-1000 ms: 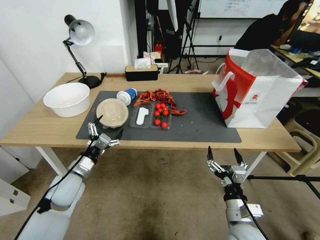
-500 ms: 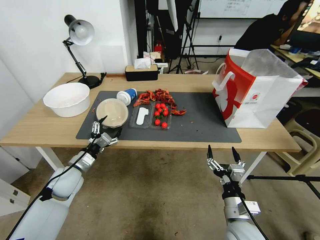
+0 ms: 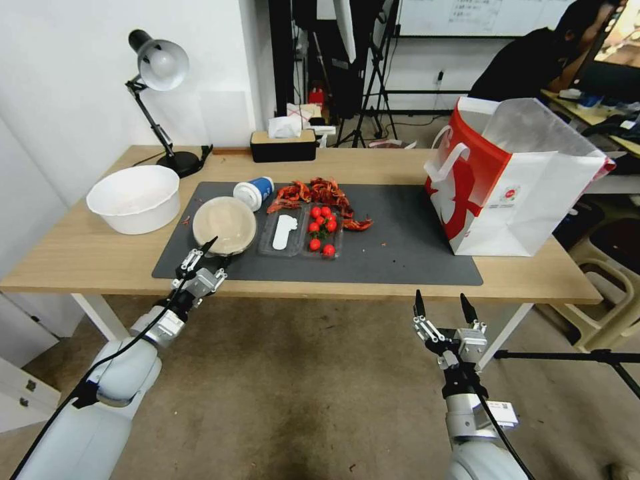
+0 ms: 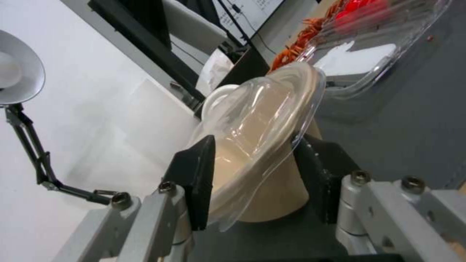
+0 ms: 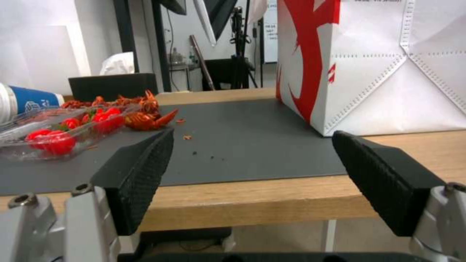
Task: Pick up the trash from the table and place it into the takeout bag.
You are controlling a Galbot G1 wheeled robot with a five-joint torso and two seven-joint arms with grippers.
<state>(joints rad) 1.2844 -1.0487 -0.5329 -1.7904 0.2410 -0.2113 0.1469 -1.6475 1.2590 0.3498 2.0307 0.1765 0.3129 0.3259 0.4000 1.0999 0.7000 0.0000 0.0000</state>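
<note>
None of the trash has gone into the takeout bag (image 3: pixel 507 180) as far as I can see, so I judge the job barely begun. From the head view, my left pincer (image 3: pixel 203 257) sits at the near edge of the desk (image 3: pixel 60 257), its fingers on either side of the near rim of the lidded beige bowl (image 3: pixel 225 225). Just beyond that pincer, past the bowl, lies the blue white-lidded cup (image 3: pixel 254 193) on its side; off to the pincer's right are a clear tray of small red tomatoes (image 3: pixel 303 232) and a heap of red crayfish shells (image 3: pixel 320 193), all on the dark mat (image 3: pixel 400 240). The bag stands upright well away on the far right. My right pincer (image 3: pixel 440 308) is held in front of the near desk edge, spread and holding nothing.

From the left wrist view, the left pincer (image 4: pixel 255 174) has one black pad on each side of the bowl's clear lid (image 4: pixel 262 120). The pads look close against it, though I cannot tell whether they already pinch. The bowl rests on the mat, not lifted.

From the right wrist view, the right pincer (image 5: pixel 252 171) is wide apart, with the bag (image 5: pixel 383 65) ahead and to one side, and the tomato tray (image 5: pixel 63 133) to the other. Everything remains to be carried across.
</note>
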